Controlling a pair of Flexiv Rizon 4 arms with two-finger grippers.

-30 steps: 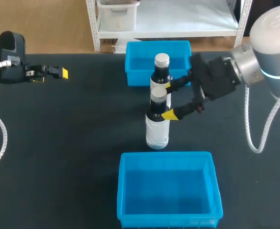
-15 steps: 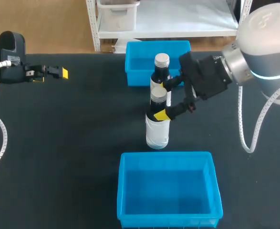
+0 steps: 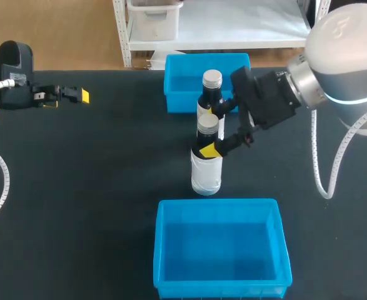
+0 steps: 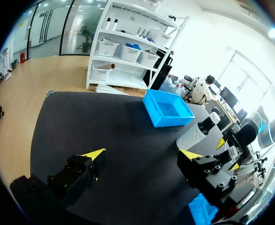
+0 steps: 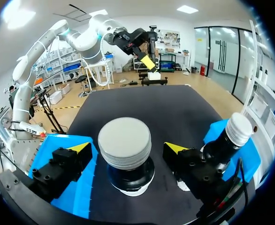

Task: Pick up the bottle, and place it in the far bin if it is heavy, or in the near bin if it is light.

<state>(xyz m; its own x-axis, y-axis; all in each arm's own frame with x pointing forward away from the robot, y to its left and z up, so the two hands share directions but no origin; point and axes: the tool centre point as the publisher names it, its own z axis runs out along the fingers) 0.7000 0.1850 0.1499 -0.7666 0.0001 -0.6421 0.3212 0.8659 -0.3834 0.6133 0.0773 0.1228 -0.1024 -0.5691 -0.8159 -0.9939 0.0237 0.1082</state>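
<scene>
Two dark bottles with silver caps and white labels stand mid-table. The near bottle (image 3: 206,164) has its neck between the fingers of my right gripper (image 3: 213,132), which is open, its yellow tips clear of the glass on both sides. In the right wrist view the near bottle's cap (image 5: 124,139) fills the gap of the right gripper (image 5: 127,148), and the far bottle (image 5: 231,136) stands just outside one finger. The far bottle (image 3: 211,94) is in front of the far blue bin (image 3: 180,84). My left gripper (image 3: 77,95) rests open at the far left, empty (image 4: 142,153).
The near blue bin (image 3: 164,250) sits at the table's front edge, directly below the bottles, and holds nothing. The far bin (image 4: 167,108) is also empty. Black tabletop lies bare to the left between my left arm and the bottles.
My right gripper has slid leftward, bringing its fingers further around the near bottle's neck. The bottles and my left arm have not moved.
</scene>
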